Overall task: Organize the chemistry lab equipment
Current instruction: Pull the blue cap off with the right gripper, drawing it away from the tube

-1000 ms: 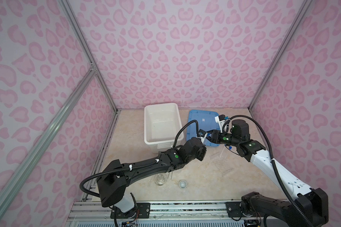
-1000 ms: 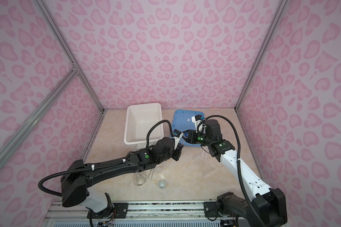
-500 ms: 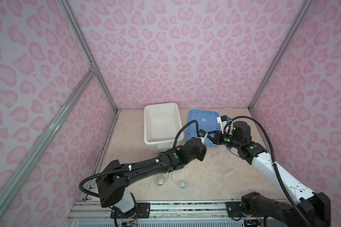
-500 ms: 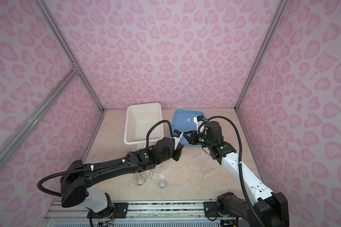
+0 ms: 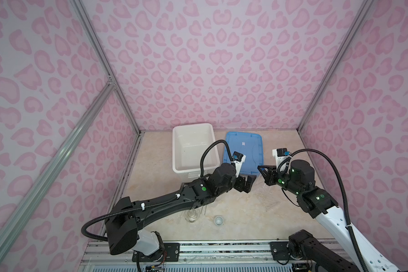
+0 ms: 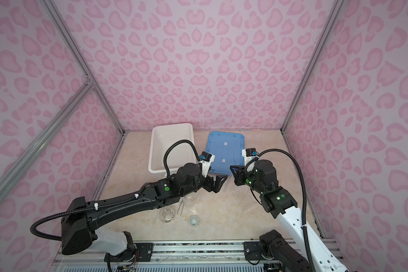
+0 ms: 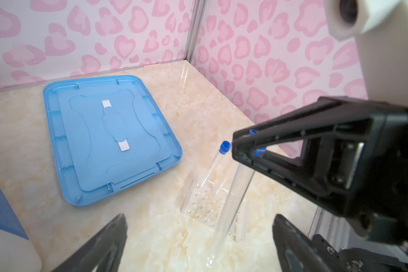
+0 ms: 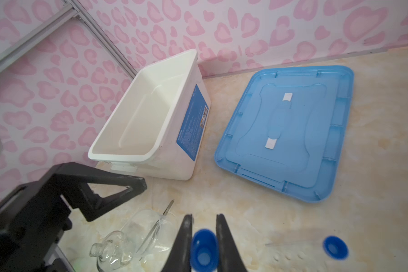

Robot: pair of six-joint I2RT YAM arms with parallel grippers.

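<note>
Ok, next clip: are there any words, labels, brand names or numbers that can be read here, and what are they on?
No text is legible.
Blue label on the bin's side: lines of print, too small and blurred to read.
What looks like a barcode on that label: digits unreadable.
Two white patches on the lid: no print visible.
No other writing shows in any view.

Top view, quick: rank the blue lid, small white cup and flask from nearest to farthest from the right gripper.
From the right gripper, in a top view:
1. blue lid: right beside the fingertips, toward the back wall.
2. small white cup: near the front, left of the gripper.
3. flask: also near the front, further left than the cup.
</note>
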